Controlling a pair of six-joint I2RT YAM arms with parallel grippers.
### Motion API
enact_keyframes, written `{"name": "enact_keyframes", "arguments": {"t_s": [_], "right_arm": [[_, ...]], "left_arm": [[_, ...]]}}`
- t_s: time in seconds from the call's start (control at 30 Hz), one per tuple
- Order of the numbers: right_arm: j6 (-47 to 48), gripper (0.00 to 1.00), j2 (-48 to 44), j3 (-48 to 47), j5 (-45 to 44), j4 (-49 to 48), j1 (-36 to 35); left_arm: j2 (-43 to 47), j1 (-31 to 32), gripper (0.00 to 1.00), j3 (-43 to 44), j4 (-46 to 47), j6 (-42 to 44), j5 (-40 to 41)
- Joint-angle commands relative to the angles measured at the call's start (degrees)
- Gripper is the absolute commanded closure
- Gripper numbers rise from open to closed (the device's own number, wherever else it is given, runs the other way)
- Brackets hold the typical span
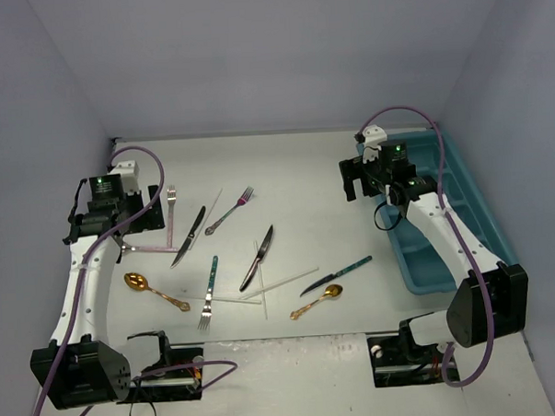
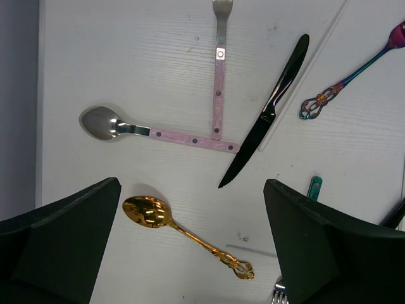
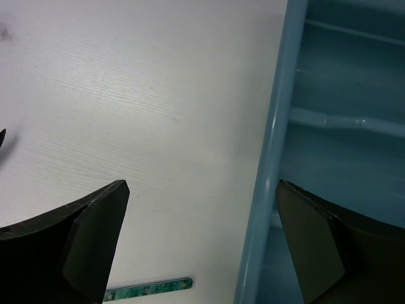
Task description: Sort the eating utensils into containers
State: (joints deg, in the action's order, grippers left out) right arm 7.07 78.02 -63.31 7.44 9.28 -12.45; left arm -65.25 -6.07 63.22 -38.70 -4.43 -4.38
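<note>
The left gripper (image 2: 193,190) is hovering wide open over the gold spoon (image 2: 147,212), likely targeting it, while the right gripper (image 3: 202,190) is gaping empty over the teal tray (image 3: 269,158) rim.

Between the black left fingers (image 2: 60,247), a gold spoon (image 2: 183,234) shines on the white tabletop (image 2: 126,57). Beyond them, the pink-handled spoon (image 2: 158,134) and pink-handled fork (image 2: 219,82) have silver heads. The knife (image 2: 269,114) is glossy black, and the rainbow fork (image 2: 351,79) shades from purple to teal. Beside the black right fingers (image 3: 69,247), the tray (image 3: 342,95) is teal-blue and the mottled handle (image 3: 149,289) green.
</note>
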Motion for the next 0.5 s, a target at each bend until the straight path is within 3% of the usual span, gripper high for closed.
{"name": "enact_keyframes", "arguments": {"t_s": [0.0, 0.47], "right_arm": [[-0.92, 0.00, -0.26, -2.61, -2.88, -1.77, -0.38], [-0.58, 0.00, -1.55, -2.44, -7.19, -1.81, -0.82]], "left_arm": [[1.69, 0.26, 0.06, 0.47, 3.45, 1.46, 0.89], [-2.85, 1.61, 0.06, 1.59, 7.59, -1.40, 0.91]]}}
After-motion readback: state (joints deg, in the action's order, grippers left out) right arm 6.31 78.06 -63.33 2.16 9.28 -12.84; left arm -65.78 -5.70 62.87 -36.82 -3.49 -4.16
